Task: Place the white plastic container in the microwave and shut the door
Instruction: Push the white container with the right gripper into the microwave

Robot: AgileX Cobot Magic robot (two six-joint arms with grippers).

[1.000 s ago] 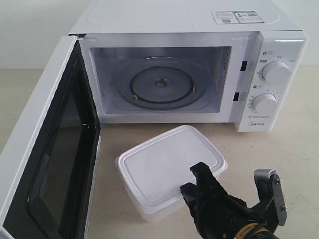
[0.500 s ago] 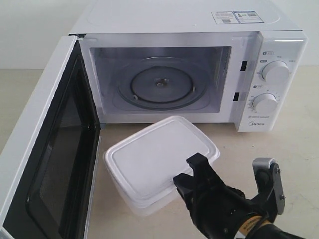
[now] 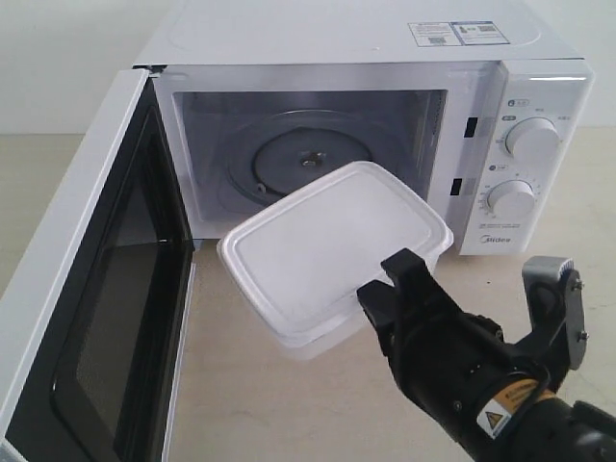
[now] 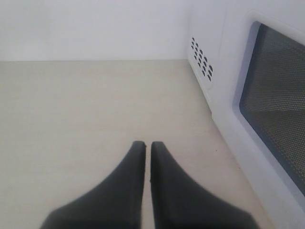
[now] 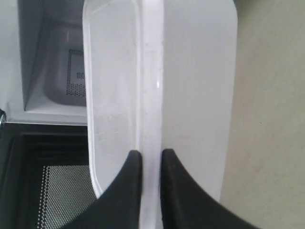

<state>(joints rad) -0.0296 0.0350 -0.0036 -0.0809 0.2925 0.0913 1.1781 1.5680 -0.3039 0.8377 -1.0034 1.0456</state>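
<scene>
The right arm [image 3: 462, 375] enters at the lower right of the exterior frame, black with a warning label [image 3: 500, 420] near the wrist, and slants up-left toward the centre. Its tool [image 3: 399, 281] is clamped on the container [image 3: 332, 255] at its near rim, one finger lying over the lid. The left tool [image 4: 145, 144] shows only in its wrist view. Its dark fingers [image 4: 119, 191] are pressed together with a thin slit between them, well above the surface [image 4: 71, 105].

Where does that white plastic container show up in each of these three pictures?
Exterior view: the white plastic container is at centre, held before the open microwave.
Left wrist view: not in it.
Right wrist view: it fills the middle, rim pinched by the right gripper.
Shared landmark: the door's dark window, in all three.
</scene>
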